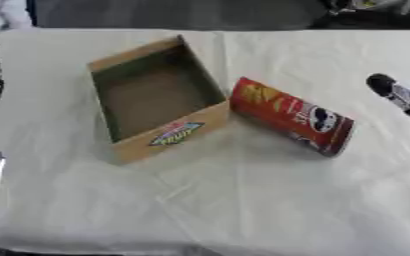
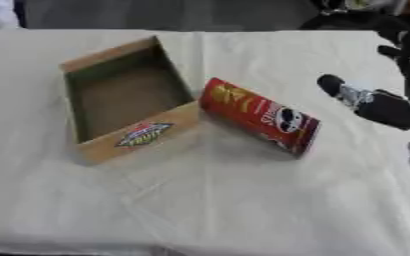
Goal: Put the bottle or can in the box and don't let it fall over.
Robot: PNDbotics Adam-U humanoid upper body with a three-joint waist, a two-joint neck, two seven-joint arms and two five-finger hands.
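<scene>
While the red crisp can (image 1: 292, 116) lies on its side on the white tablecloth (image 1: 243, 210), its nearer end touching the right front corner of the open cardboard box (image 1: 156, 97), my right hand (image 2: 379, 102) hovers to the right of the can, apart from it, fingers relaxed and holding nothing. The box stands empty, a coloured label on its front wall. Only a dark sliver of my left arm shows at the left edge; the state of that hand's fingers I cannot tell.
</scene>
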